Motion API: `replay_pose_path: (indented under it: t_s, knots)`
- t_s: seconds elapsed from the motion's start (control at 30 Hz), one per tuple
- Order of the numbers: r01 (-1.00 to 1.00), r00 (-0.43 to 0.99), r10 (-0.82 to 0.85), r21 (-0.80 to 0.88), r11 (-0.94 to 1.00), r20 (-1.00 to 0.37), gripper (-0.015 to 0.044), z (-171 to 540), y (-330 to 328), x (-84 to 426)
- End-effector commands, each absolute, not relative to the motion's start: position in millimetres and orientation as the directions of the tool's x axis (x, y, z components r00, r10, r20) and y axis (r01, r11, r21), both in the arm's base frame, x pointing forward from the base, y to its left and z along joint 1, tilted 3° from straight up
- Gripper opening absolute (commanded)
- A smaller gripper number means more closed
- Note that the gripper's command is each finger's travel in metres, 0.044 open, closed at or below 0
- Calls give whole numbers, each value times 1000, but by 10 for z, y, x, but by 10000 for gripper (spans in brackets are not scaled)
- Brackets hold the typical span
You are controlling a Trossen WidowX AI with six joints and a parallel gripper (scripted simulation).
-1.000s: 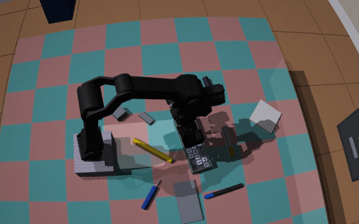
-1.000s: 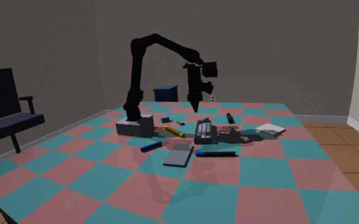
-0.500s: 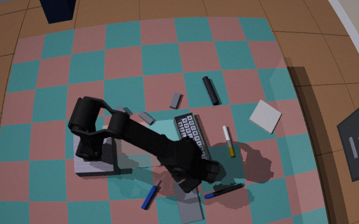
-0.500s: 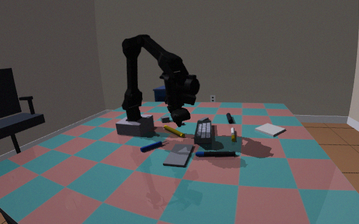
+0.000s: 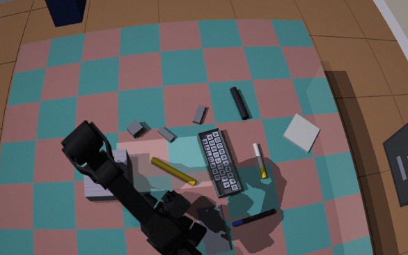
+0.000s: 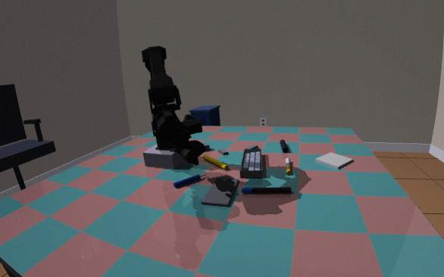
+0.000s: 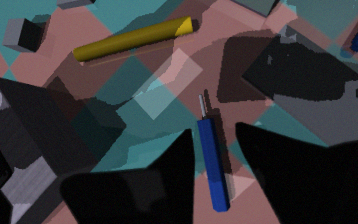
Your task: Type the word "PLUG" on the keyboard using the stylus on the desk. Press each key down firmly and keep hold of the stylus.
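The hand [image 7: 215, 145] hangs part-open and empty directly over the blue stylus [image 7: 213, 162], whose long axis runs between the fingers, tip pointing ahead.

An office-like room: an armchair [image 6: 2, 140], a wall outlet [image 6: 263, 121], and a checkered desk [image 6: 317, 212] strewn with pens.
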State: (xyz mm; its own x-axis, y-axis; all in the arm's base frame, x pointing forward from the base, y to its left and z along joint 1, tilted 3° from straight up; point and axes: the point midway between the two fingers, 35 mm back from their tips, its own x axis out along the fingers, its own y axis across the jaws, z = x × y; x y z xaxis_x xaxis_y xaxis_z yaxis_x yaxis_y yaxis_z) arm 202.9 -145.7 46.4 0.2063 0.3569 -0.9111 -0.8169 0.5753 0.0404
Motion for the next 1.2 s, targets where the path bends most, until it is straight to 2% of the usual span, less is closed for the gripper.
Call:
replay_pose_path:
  t_s: [0.0, 1.17]
  knots:
    - [-846, 284, 363, -54, 531, -887, 150, 472, -1556, 1860]
    - [-846, 284, 363, -54, 531, -887, 150, 254, -1572, 1871]
